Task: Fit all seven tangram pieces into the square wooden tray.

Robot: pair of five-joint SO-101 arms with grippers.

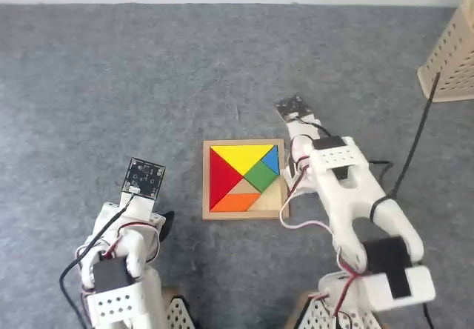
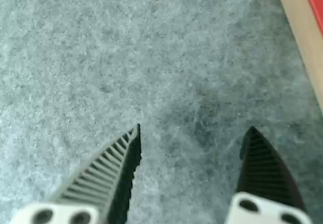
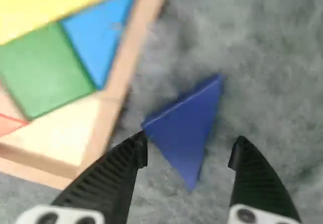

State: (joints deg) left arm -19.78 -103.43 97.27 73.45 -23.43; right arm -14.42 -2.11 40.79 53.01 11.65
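One grey felt mat (image 1: 111, 70) underlies the tray (image 1: 244, 215) — perforated pale box (image 1: 453, 55) at corner.

A perforated beige stand (image 1: 453, 47) sits at the grey carpet's (image 1: 148, 77) far right corner.

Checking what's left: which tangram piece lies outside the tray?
The dark blue triangle, on the carpet beside the tray; the other pieces sit inside it.

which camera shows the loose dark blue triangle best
The right wrist view: the dark blue triangle sits on the carpet beside the tray, between the fingers of the open right gripper. In the high view the right arm covers that spot. The left wrist view faces carpet and a tray edge.
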